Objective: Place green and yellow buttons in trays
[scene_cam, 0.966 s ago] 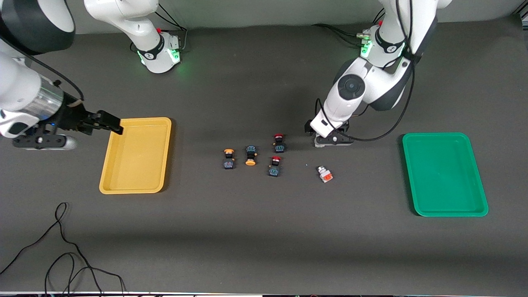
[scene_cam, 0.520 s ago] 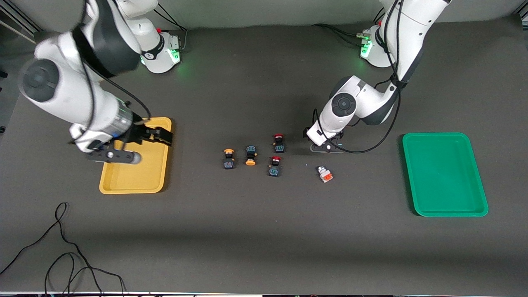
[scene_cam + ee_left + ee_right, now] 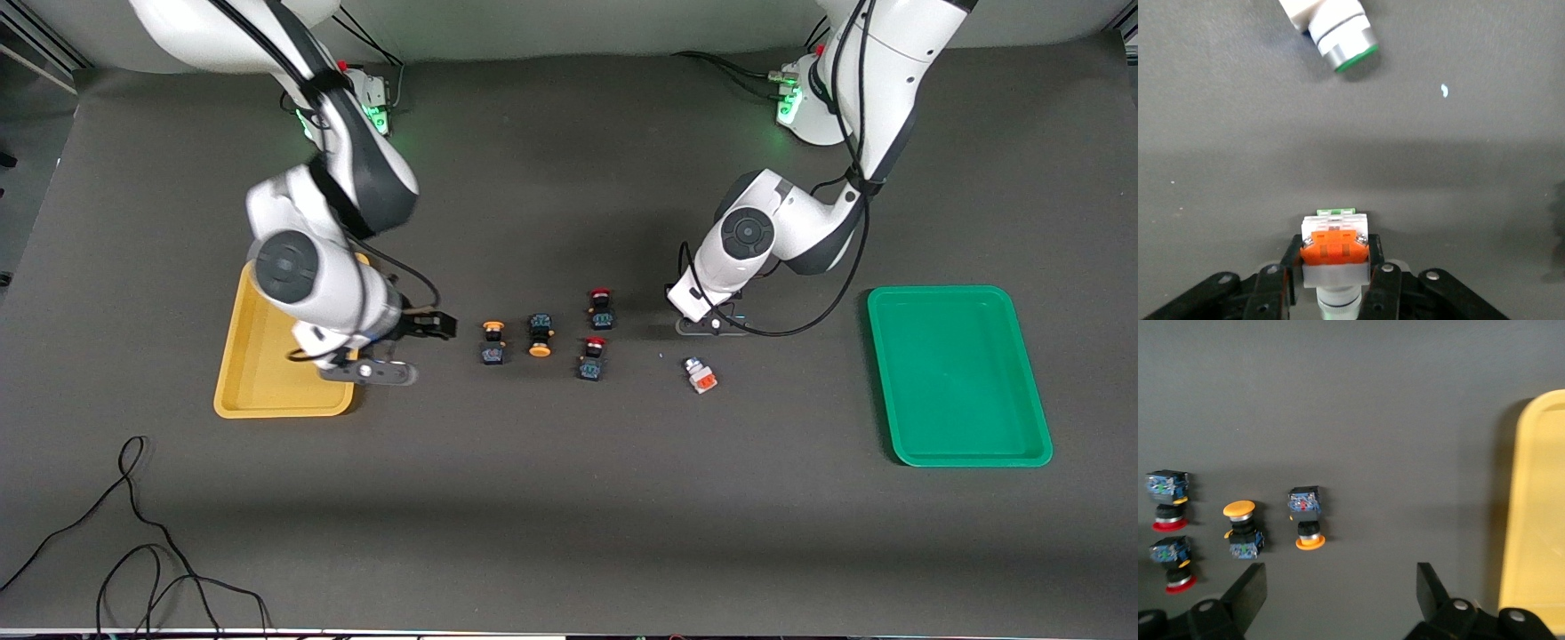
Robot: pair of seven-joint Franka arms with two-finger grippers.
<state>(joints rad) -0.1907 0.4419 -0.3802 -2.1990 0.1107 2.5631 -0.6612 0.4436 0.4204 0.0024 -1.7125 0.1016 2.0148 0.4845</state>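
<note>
Grip on one pale grey-white button (image 3: 1335, 257) is showing in the left wrist view: the left gripper (image 3: 1335, 280), down at the table between the red-capped buttons (image 3: 601, 308) and the green tray (image 3: 958, 375), is clamping its jaws on the body just under the orange block. The second pale button (image 3: 700, 375) is lying loose just beside it, nearer the front camera. The right gripper (image 3: 427, 342) is hanging with jaws wide apart between the yellow tray (image 3: 267, 391) and the two yellow-capped buttons (image 3: 493, 342), holding nothing. Both trays are sitting without buttons in them. My judgement: the left arm is best lifting straight up first, so the loose neighbour is not getting knocked, then carrying across to the green tray and releasing low over its floor to stop rolling.
</note>
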